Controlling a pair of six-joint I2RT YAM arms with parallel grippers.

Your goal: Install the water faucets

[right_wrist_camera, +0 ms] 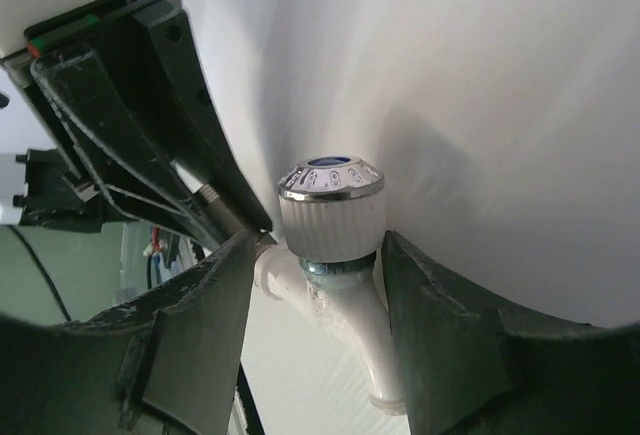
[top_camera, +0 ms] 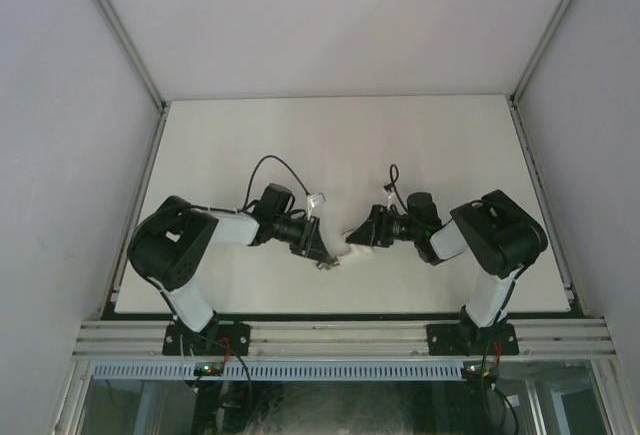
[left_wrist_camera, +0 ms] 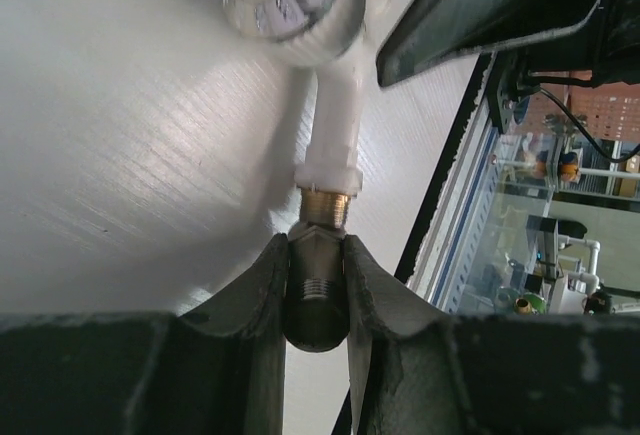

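Top view: left pincer point(top_camera: 322, 255) and right pincer point(top_camera: 358, 237) are sitting tip to tip over the table point(top_camera: 400, 145), with the white tap point(top_camera: 348, 249) bridging the gap betw them.

Left wrist: left pincer is clamping the grey fitting point(left_wrist_camera: 316, 290) betw its tips. Tap stem is running straight out from the tips on the same axis as the fitting, knob at the far end. Brass thread is showing at the joint, so prob not fully seated. Risks: any tilt betw the arms is asking for cross-threading, and the round fitting could spin or slip in the jaws.

Right wrist: right pincer is open around the tap body just under the knob. Knob is facing away from the palm, spout pointing back toward the wrist. Letting go on the left side early could mean a drop.
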